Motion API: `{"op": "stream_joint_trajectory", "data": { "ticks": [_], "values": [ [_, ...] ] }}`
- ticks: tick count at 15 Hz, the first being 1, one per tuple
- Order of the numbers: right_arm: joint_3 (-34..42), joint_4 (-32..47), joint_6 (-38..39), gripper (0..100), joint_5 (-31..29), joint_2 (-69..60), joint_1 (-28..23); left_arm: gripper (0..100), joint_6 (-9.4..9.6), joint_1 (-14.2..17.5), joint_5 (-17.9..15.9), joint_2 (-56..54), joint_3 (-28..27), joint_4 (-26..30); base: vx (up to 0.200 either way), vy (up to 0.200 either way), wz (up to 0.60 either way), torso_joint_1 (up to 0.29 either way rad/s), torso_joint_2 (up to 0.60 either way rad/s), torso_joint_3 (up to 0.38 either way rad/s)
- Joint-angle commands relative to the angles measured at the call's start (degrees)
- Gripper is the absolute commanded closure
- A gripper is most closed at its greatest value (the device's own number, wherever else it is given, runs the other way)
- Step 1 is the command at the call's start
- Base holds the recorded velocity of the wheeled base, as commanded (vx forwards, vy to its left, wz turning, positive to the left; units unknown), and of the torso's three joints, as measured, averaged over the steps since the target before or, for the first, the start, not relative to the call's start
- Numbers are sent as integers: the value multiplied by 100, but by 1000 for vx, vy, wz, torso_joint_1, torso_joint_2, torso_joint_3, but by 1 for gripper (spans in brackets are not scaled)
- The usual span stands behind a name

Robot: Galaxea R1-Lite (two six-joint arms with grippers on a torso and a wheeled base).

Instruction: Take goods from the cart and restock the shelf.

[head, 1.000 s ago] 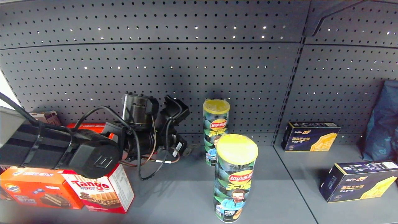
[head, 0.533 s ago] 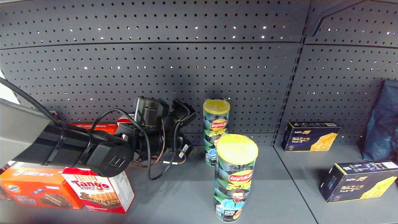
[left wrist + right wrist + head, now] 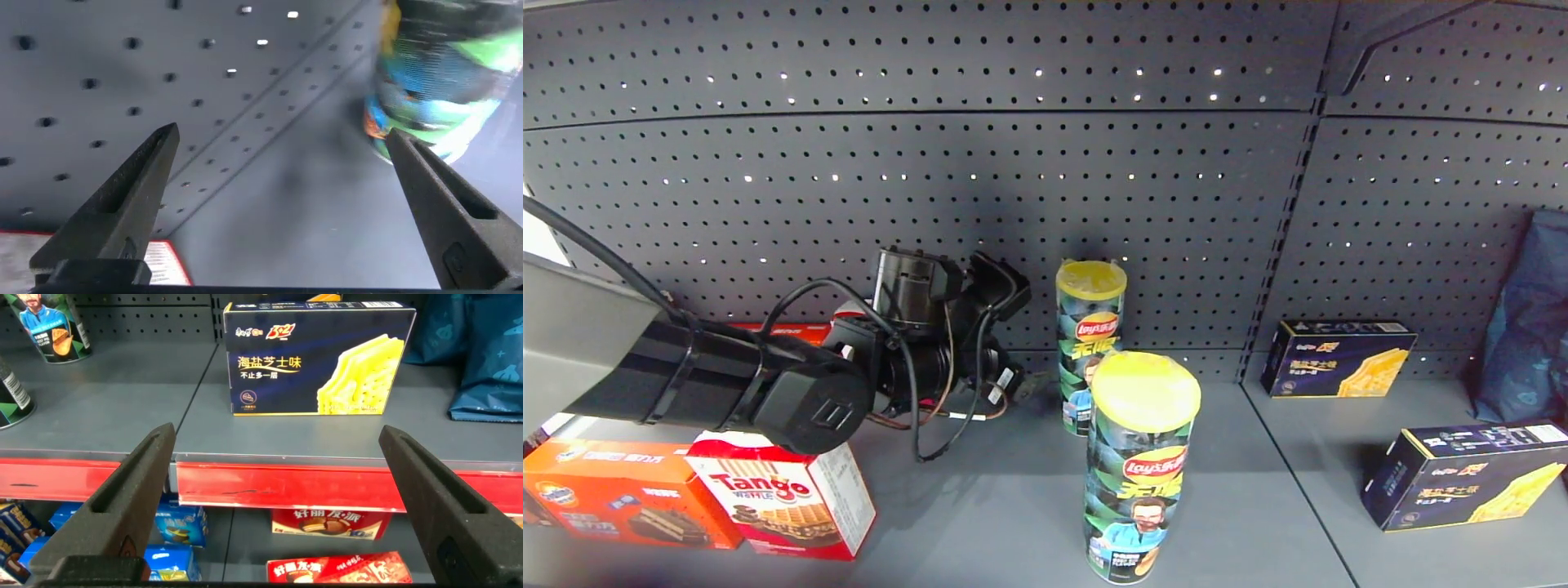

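Note:
Two green chip cans with yellow lids stand on the grey shelf [image 3: 1013, 523], one at the back [image 3: 1091, 343] and one nearer the front [image 3: 1142, 469]. My left gripper [image 3: 1017, 385] is low over the shelf near the pegboard, just left of the back can. In the left wrist view the left gripper [image 3: 282, 135] is open and holds nothing, with the back can [image 3: 441, 73] blurred beyond one finger. My right gripper [image 3: 278, 431] is open and holds nothing, out in front of the shelf's red front strip [image 3: 286, 486], facing a dark blue cracker box [image 3: 319, 359].
A red wafer box [image 3: 784, 498] and an orange box [image 3: 621, 502] sit front left under my left arm, with another red box [image 3: 784, 331] behind. Two dark blue boxes [image 3: 1339, 357] [image 3: 1470, 474] and a blue bag [image 3: 1527, 327] are on the right. Boxed goods [image 3: 327, 523] fill the lower shelf.
My left arm has moved to the right and deeper into the shelf, bringing its gripper closer to the back can. The cans and boxes have not moved.

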Motion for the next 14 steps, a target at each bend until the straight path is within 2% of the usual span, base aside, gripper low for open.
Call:
{"op": "stream_joint_trajectory", "data": {
  "ticks": [1, 14],
  "values": [
    [0, -1, 0, 0, 2, 7, -1, 0, 1, -7, 9, 22, -53, 2, 0, 0, 0, 0, 0, 0],
    [0, -1, 0, 0, 2, 7, -10, 0, -16, -174, 9, 356, -316, 2, 0, 0, 0, 0, 0, 0]
  ]
}}
